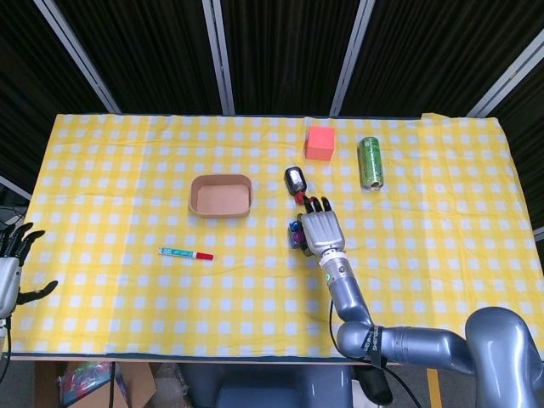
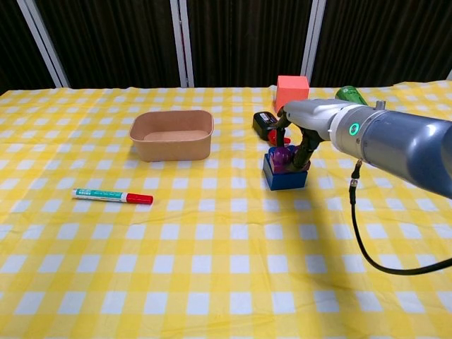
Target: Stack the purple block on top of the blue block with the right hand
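Observation:
The purple block (image 2: 282,157) sits on top of the blue block (image 2: 285,177), right of the table's middle. My right hand (image 2: 297,143) reaches down over both, its fingers (image 2: 306,151) curled around the purple block and gripping it. In the head view the right hand (image 1: 322,229) covers most of the stack, and only parts of the purple and blue blocks peek out at its left side. The blue block lies slightly skewed to the cloth's checks. My left hand (image 1: 11,263) hangs off the table's left edge, fingers spread, holding nothing.
A brown tray (image 2: 171,134) stands left of the stack, and a red-capped marker (image 2: 113,195) lies nearer the front. Just behind the hand lies a black object (image 2: 264,124). Further back are a red cube (image 2: 292,90) and a green can (image 2: 348,94).

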You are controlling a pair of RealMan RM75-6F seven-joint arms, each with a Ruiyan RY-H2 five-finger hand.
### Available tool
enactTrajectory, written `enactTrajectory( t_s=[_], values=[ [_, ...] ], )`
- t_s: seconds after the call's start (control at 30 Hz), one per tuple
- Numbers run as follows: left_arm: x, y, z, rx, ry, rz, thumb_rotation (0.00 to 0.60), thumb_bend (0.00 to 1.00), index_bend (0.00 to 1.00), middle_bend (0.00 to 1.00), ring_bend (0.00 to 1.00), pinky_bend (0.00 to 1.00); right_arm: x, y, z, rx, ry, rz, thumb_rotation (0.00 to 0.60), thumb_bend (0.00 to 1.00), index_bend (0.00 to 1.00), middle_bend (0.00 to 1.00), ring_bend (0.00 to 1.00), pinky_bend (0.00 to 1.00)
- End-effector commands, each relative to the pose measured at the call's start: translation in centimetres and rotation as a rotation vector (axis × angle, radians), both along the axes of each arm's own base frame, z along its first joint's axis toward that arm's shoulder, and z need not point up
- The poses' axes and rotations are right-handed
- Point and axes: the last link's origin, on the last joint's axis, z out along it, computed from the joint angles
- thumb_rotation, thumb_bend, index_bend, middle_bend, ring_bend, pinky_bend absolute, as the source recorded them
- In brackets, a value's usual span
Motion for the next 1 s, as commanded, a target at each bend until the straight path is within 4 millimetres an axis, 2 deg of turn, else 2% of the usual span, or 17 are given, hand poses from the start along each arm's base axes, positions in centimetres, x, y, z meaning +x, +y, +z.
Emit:
enactTrajectory(
  t_s=[0.03,0.6,1.0],
  values=[
    [0.0,0.0,0.0,0.000,0.001,0.000,0.600,0.18,0.17,0.07,0.00,0.05,-0.5,0.1,0.0,0.007,-0.006,0.004,0.600,0.56,0.64,0.00,0.00,0.00],
    [-0.1,0.0,0.2,0.008,-0.003,0.005,0.600,0.18,0.17,0.07,0.00,0.05,-2.1,0.2,-0.6,0.050,-0.069,-0.015,0.600,0.56,0.65,0.00,0.00,0.00],
    [0.1,-0.1,0.1,0.010,0.001,0.002,0.600,0.18,0.17,0.07,0.00,0.05,-3.6,-0.1,-0.9,0.093,-0.042,-0.037,0.600,0.57,0.65,0.00,0.00,0.00]
  ],
)
